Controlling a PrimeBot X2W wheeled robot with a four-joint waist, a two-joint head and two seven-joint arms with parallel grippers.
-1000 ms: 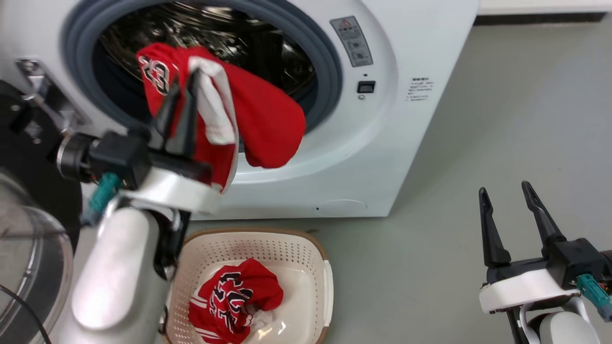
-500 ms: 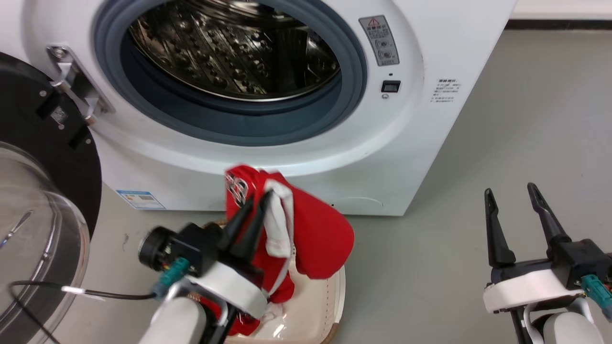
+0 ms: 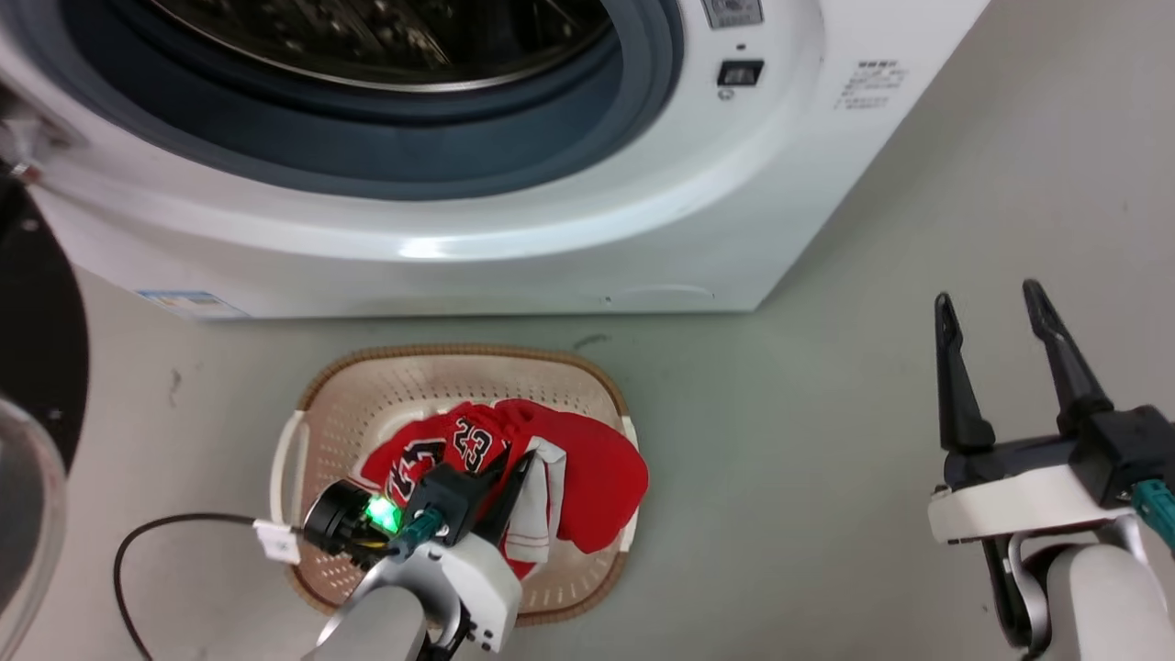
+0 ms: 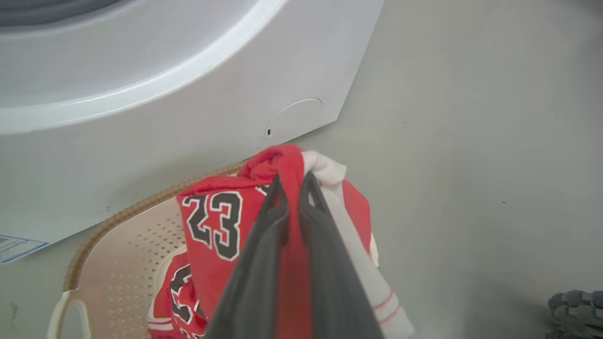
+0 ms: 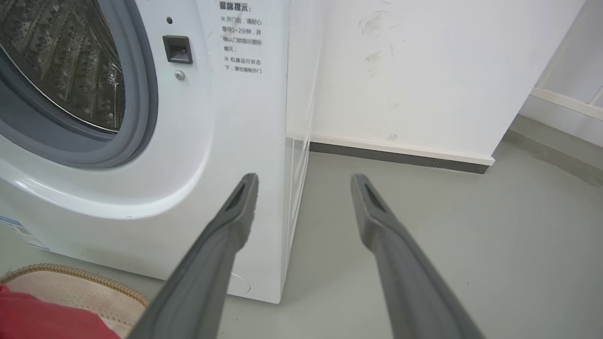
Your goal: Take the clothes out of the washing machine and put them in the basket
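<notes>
My left gripper (image 3: 516, 462) is shut on a red garment (image 3: 587, 468) with a white-trimmed edge and a "23" on it. It holds the garment low over the cream basket (image 3: 459, 353), and the cloth drapes over the basket's right rim. In the left wrist view the left gripper (image 4: 293, 181) pinches a fold of this red garment (image 4: 212, 221). A second red garment (image 3: 395, 470) lies in the basket beneath. The washing machine (image 3: 551, 239) stands right behind the basket, its porthole open. My right gripper (image 3: 987, 294) hangs open over the floor at the right, nothing between its fingers (image 5: 226, 226).
The machine's black-framed glass door (image 3: 37, 367) stands open at the far left. A dark cable (image 3: 165, 528) hangs from my left wrist above the floor beside the basket. Grey floor (image 3: 808, 441) spreads to the right of the basket. A white wall with a dark baseboard (image 5: 400, 155) runs behind the machine.
My left gripper has carried the red garment from the porthole down to the basket. The head camera has tilted down. The right gripper has stayed open in place.
</notes>
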